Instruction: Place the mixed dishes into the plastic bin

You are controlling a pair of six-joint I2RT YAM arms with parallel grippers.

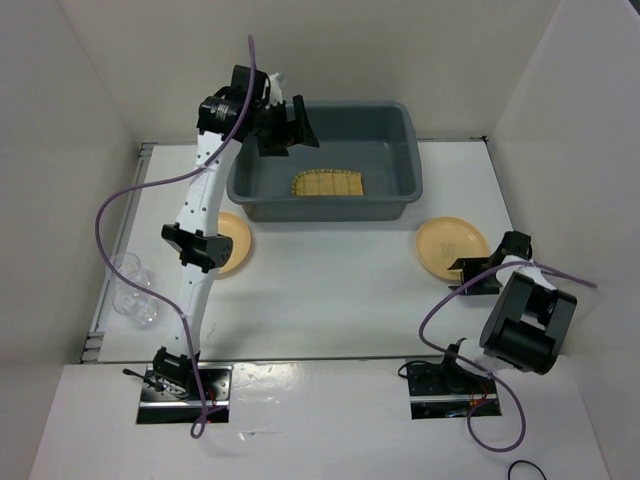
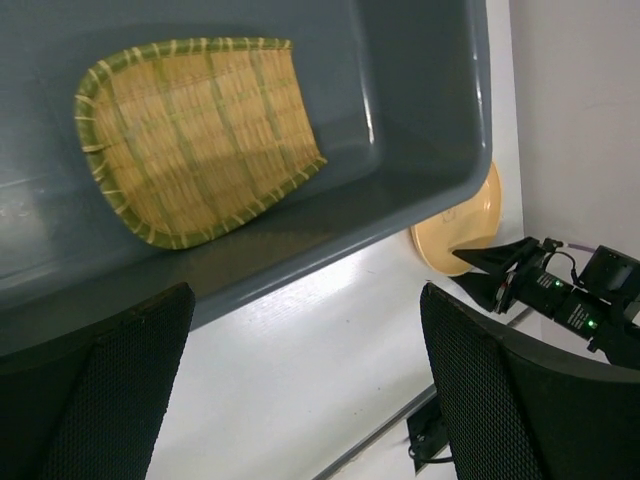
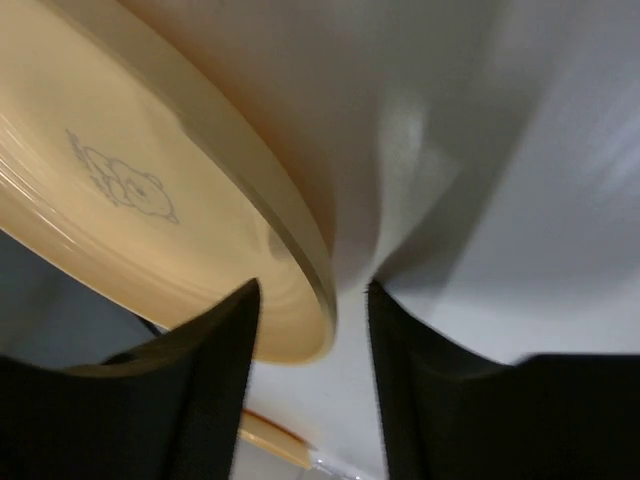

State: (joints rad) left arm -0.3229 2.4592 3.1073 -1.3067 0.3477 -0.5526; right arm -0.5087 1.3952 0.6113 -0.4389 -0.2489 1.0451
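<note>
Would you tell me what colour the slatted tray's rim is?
The tray has a greenish rim around yellow slats; the left wrist view shows it best.

A robot lab's test cell — a plain white surface (image 1: 330,300) boxed in on three sides by bare white partition boards (image 1: 60,150), two robot arms (image 1: 200,215) bolted to black base plates (image 1: 215,385) at its near edge, purple cables (image 1: 251,55) looping loose — nothing homely about the fittings
</note>
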